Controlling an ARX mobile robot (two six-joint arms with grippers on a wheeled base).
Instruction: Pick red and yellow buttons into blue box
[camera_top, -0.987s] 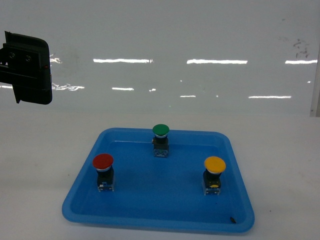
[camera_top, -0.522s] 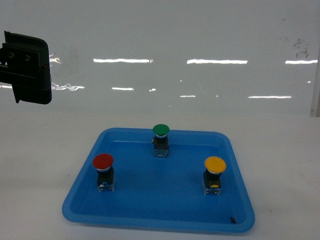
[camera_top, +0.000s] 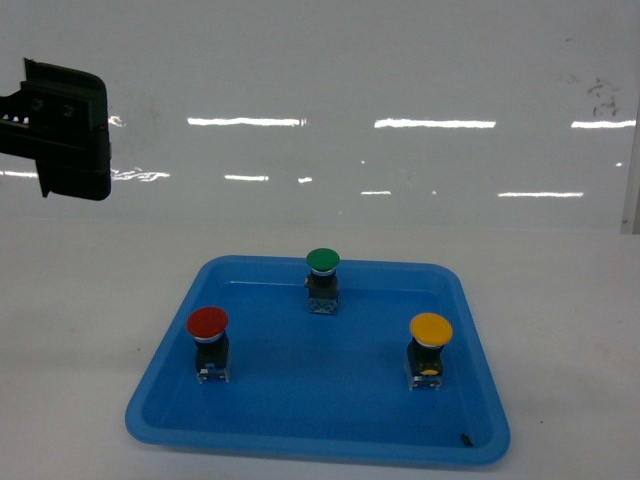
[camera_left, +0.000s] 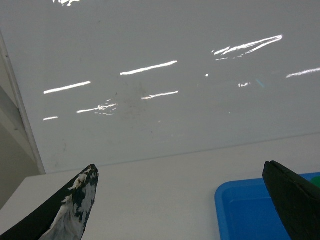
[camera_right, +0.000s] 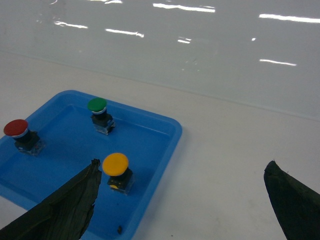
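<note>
Your right claw (camera_right: 182, 200) gapes wide and empty above the white bench (camera_right: 225, 150); the yellow-capped push button (camera_right: 117, 170) stands just inside its left finger, the red-capped push button (camera_right: 19, 134) farther left, both in the shallow blue plastic tray (camera_right: 165, 135). Your left claw (camera_left: 185, 205) is also wide open, holding nothing.

The shallow blue tray (camera_right: 165, 145) occupies the left and lower left of the frame, resting on a white table (camera_right: 235, 160). Three push-buttons stand upright in the tray, well apart from one another. The red button (camera_right: 16, 129) is at the left edge of the frame. The green button (camera_right: 97, 106) is nearer the tray's upper rim. The yellow button (camera_right: 116, 165) is lower, toward the centre. A small dark speck (camera_right: 119, 229) lies on the tray floor near the bottom edge. The right gripper (camera_right: 182, 200) has its two dark fingers (camera_right: 65, 207) at the lower left and lower right corners, spread wide, nothing between them. A glossy white wall (camera_right: 200, 50) fills the top.
</note>
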